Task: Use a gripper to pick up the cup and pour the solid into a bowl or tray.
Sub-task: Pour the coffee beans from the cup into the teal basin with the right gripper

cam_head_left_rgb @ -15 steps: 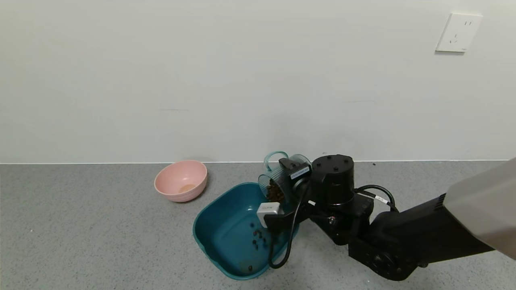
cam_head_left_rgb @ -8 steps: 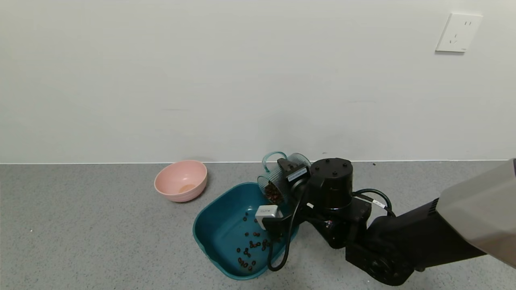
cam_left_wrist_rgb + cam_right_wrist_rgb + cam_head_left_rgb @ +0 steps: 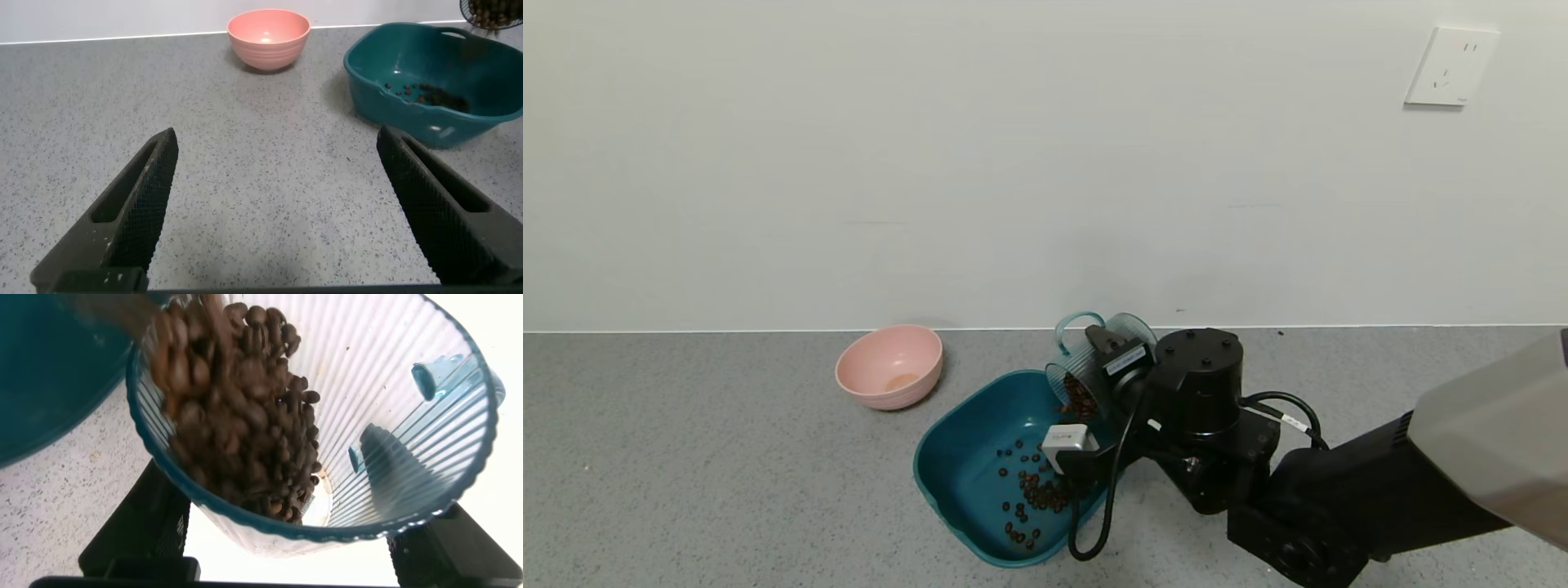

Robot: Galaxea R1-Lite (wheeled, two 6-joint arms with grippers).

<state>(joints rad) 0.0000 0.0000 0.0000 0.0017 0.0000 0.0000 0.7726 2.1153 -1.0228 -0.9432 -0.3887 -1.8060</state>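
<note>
A grey speckled counter runs to a white wall. The right gripper [image 3: 1107, 367] clamps the tipped cup [image 3: 1090, 363] over the far rim of the teal basin [image 3: 947, 482]; beans [image 3: 1033, 490] are spilling in, so pouring is mid-way. More tilt seems needed. The pink bowl [image 3: 890, 376] sits well apart. The left gripper [image 3: 274, 216] hangs spread wide, idle.

A round pink bowl [image 3: 889, 367] stands upright on the speckled grey bench [image 3: 686, 457] close to its far edge, left of centre, with a pale patch at its bottom. Behind the bench rises a plain white wall [image 3: 980, 163], carrying a white socket plate [image 3: 1452, 66] toward the far right corner.
</note>
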